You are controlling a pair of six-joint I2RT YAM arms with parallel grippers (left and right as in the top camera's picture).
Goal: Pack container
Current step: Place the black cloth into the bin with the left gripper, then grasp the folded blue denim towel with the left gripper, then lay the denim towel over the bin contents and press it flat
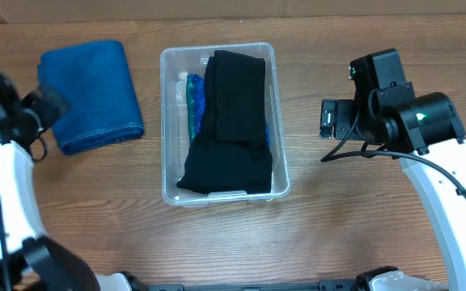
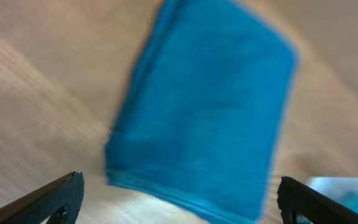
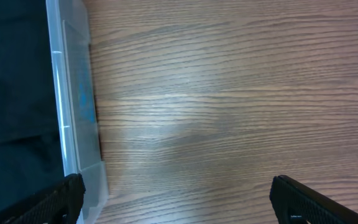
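The left end effector [image 2: 179,186] and right end effector [image 3: 176,186] both gape apart, empty. The container [image 1: 281,121] sits mid-bench [image 1: 338,226], with a black garment [image 1: 233,121] inside. A folded blue towel [image 1: 91,93] lies left of it. Pinching only the towel's top layer risks it unfurling over the container's rim.

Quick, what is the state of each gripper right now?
Left gripper: open, holding nothing.
Right gripper: open, holding nothing.

I see blue towel [image 1: 90,95] flat on wood table [image 1: 362,226], just ahead of left pincer [image 2: 180,186]; black cloth [image 1: 231,121] left of right pincer [image 3: 177,186].
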